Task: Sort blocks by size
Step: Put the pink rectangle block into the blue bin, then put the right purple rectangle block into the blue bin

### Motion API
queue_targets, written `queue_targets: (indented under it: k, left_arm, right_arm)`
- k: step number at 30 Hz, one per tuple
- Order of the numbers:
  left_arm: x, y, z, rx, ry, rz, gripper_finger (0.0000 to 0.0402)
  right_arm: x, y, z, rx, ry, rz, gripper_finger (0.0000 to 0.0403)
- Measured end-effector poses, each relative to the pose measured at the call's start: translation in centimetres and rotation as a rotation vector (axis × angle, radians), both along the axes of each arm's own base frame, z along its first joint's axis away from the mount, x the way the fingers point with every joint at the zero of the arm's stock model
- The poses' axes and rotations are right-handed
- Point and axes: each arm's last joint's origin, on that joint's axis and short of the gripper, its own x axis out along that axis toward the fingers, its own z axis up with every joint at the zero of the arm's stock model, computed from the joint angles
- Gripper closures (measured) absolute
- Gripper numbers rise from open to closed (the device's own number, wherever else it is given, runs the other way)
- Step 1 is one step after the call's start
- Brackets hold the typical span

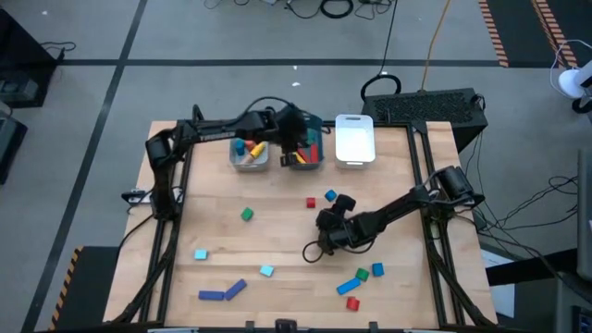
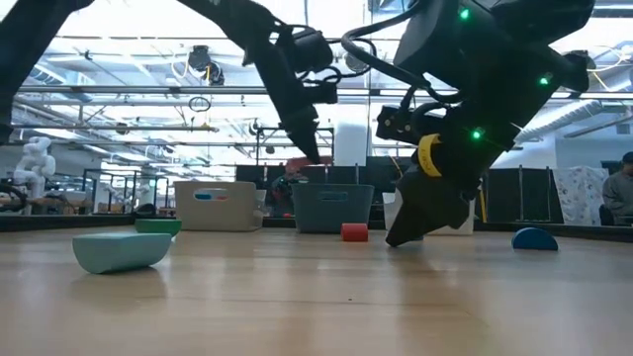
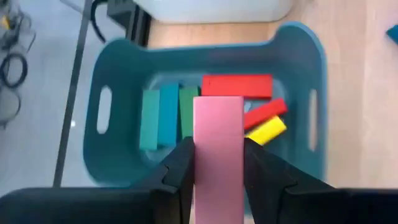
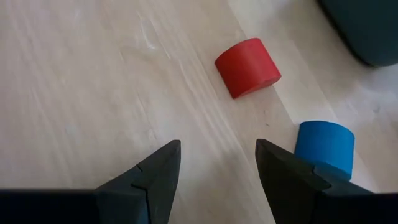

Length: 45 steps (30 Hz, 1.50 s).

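Your teal tray (image 3: 298, 81) holds teal, green, red and yellow blocks (image 3: 236, 87); your left gripper (image 3: 219, 165) above it has jaws clamped on a pink block (image 3: 217, 149); your right gripper (image 4: 217, 163) hovers, jaws apart and empty, over the worktop (image 4: 81, 93) near a red cylinder (image 4: 247, 67).

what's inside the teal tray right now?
The teal tray holds teal, blue and green bars, a red block, and red and yellow pieces. The pink bar, held above in the left gripper, hides the rest.

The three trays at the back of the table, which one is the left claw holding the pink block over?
The teal tray, the middle one. The left claw grips a pink block above it; the grey tray and white tray sit either side.
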Motion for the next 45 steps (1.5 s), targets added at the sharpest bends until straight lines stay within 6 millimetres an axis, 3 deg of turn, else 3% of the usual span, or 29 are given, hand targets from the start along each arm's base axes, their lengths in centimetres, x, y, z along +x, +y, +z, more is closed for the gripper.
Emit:
queue_targets:
  k: [9, 14, 20, 25, 32, 40, 45]
  left_arm:
    - [0.5, 3.5, -2.4, 0.049, 0.020, -0.048, 0.0295]
    - [1.9, 5.1, -3.5, 0.038, 0.025, -0.050, 0.0295]
    - [3.8, 6.1, -4.9, 0.027, 0.037, -0.072, 0.0295]
    - [4.1, 6.2, -6.2, 0.002, 0.081, -0.073, 0.0283]
    - [4.1, 6.2, -6.3, 0.002, 0.085, -0.070, 0.0215]
    - [3.8, 6.0, -6.0, 0.071, 0.152, -0.018, 0.0207]
    - [3.4, 4.6, -3.7, 0.072, 0.160, -0.017, 0.0206]
  right_arm:
    - [0.5, -1.1, 0.1, 0.010, -0.010, -0.018, 0.0202]
    - [0.6, -1.2, 0.1, 0.008, -0.025, -0.017, 0.0202]
    - [0.7, -1.2, 0.1, 0.007, -0.029, -0.014, 0.0202]
    - [0.7, -1.2, 0.1, 0.010, -0.030, -0.020, 0.0202]
    - [0.6, -1.2, 0.1, 0.014, -0.029, -0.026, 0.0202]
    - [0.6, -1.2, 0.1, 0.015, -0.030, -0.027, 0.0202]
    - [0.6, -1.2, 0.1, 0.016, -0.033, -0.031, 0.0202]
